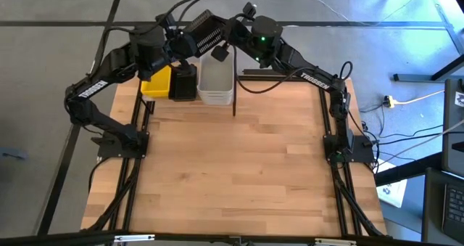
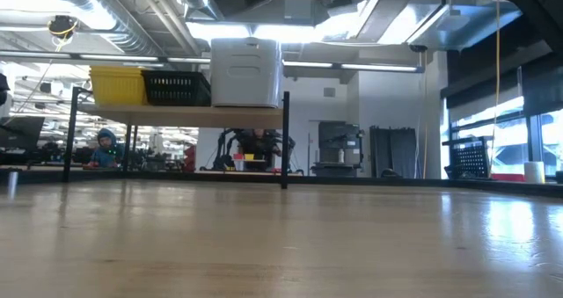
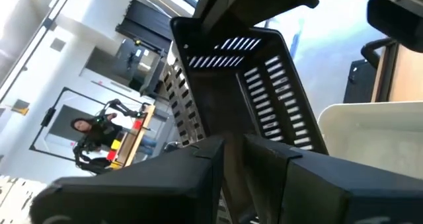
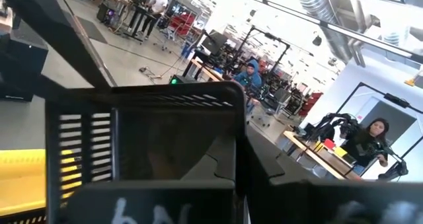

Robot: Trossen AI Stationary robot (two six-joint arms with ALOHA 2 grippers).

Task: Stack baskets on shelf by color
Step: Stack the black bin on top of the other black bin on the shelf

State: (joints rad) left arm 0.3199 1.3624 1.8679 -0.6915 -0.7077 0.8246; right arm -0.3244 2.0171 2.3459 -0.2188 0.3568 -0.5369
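The right gripper is closed on one black perforated basket [image 1: 206, 30], which is held tilted in the air above the shelf [image 2: 176, 115]: the left gripper [image 1: 183, 44] is part open at its left wall and the right gripper [image 1: 230, 33] is clamped on its right wall. On the shelf, from left to right, a yellow basket [image 1: 156, 81], a black basket [image 1: 183, 80] and a white basket stack [image 1: 216, 79] are set side by side, just left of the black upright divider [image 1: 234, 93]. Below the shelf, the worktop [image 1: 232, 166] is seen.
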